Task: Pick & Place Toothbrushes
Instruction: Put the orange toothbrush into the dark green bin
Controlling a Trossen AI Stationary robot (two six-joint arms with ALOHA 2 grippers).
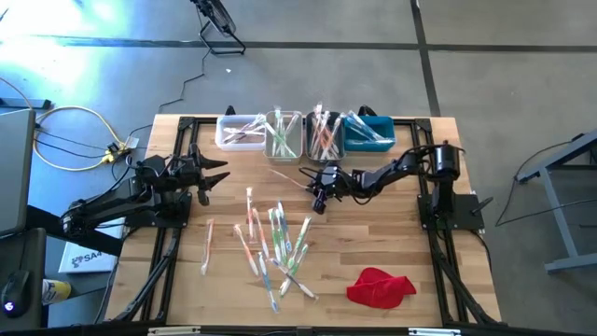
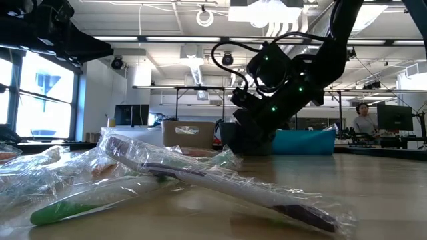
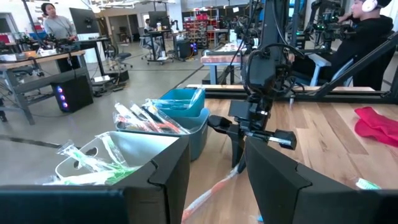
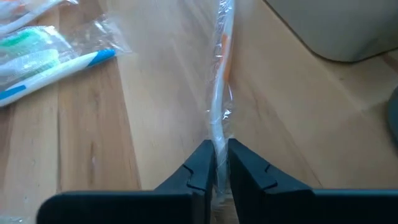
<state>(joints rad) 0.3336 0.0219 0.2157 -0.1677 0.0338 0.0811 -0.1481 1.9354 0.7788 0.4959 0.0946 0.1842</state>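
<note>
Right gripper (image 4: 216, 163) pinched shut on an orange-white toothbrush (image 4: 221, 81) lying on the table (image 4: 155, 124); left gripper (image 3: 217, 180) hovers with jaws partly open, holding nothing.

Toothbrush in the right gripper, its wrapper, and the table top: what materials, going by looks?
Toothbrush in the right gripper: white and orange handle, smooth, probably plastic. Its wrapper: thin clear film, crinkled and glinting, likely cellophane or a similar plastic. Table top: light wood planks with visible grain and seams, matte; solid wood or veneer cannot be told.
</note>
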